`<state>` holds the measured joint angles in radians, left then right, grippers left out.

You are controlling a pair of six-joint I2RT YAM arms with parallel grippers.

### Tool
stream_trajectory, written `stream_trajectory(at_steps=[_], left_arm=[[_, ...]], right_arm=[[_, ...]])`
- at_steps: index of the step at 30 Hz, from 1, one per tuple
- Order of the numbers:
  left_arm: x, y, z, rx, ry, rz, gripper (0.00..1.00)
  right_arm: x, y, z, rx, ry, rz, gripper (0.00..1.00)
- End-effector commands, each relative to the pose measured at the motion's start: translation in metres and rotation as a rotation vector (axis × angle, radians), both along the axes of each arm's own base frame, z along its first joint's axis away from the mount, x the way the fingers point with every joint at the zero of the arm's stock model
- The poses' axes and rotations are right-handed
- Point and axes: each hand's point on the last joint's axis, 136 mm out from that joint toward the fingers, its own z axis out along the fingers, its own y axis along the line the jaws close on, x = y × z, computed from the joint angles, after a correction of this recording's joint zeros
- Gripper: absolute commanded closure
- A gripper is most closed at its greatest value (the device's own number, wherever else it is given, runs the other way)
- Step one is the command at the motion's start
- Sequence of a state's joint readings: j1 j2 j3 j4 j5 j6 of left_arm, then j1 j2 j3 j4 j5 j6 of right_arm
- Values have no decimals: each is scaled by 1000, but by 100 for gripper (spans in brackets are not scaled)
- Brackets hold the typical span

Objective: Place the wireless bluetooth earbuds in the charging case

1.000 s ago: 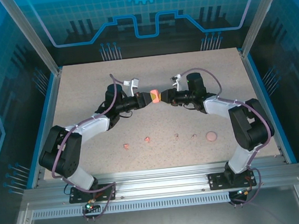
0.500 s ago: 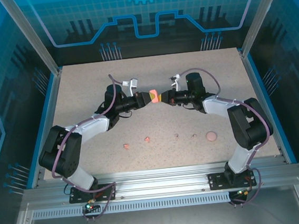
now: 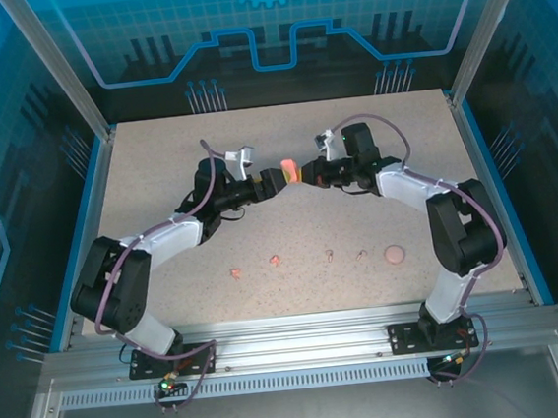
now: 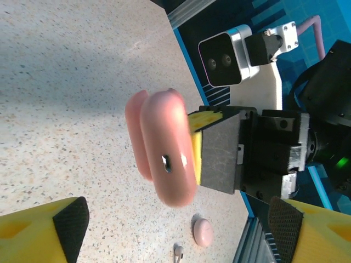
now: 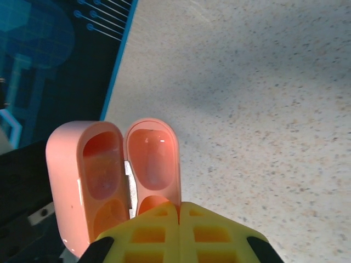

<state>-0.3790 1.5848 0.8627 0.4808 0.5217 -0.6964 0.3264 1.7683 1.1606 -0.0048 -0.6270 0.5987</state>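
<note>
Yellow pads of the right end effector (image 5: 179,211) are closed on one edge of the charging case (image 5: 104,175), which hangs open like a book above the middle of the bench (image 3: 351,133). The left end effector (image 3: 272,181) stands wide at its 9 o'clock, apart from it. One earbud (image 3: 235,272) and the second earbud (image 3: 276,260) lie on the bench toward 7 o'clock, well apart from the case. I judge the case light, stiff and glossy, so slippery; flat sides give the best hold. Each earbud looks tiny and may roll.
</note>
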Motion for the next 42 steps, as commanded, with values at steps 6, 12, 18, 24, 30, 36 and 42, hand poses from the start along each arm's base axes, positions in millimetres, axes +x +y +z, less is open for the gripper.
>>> stream_trajectory(at_steps=[6, 12, 18, 24, 30, 36, 42], left_arm=[[5, 22, 26, 120, -5, -165, 1], [0, 18, 4, 231, 103, -355, 1], [7, 15, -13, 297, 179, -453, 2], [11, 12, -22, 303, 220, -512, 11], [13, 5, -26, 249, 252, -551, 22], [8, -1, -31, 218, 278, -592, 30], [6, -3, -32, 200, 288, -612, 38]], right_arm=[[21, -8, 5, -274, -184, 145, 100], [23, 0, 0, -414, -273, 293, 100], [19, 5, -15, -497, -287, 366, 100], [16, 7, -21, -510, -291, 391, 100], [10, 14, -15, -516, -313, 420, 100], [9, 22, -4, -506, -335, 436, 100], [10, 27, 2, -508, -348, 446, 100]])
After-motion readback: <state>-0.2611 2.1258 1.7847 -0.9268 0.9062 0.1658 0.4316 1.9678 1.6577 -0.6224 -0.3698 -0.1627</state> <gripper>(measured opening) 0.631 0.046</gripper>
